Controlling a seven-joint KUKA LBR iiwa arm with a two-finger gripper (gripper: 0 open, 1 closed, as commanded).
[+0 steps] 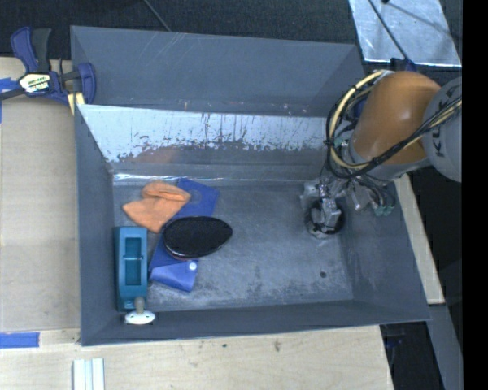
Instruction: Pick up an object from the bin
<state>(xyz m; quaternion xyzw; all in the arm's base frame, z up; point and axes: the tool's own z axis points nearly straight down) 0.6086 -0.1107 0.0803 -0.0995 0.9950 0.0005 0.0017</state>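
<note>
I see the gripper [325, 215] low over bare bin floor [268, 262], right of centre (open or closed, can't tell), well apart from the pickables, i.e. orange cloth [154, 203], black oval disc [197, 237] and teal block [131, 268], bunched lower left.

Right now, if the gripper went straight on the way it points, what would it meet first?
Probably the bare bin floor, though height is unclear: the gripper points down over the right part. The black oval disc, orange cloth and teal tool lie to the left.
</note>
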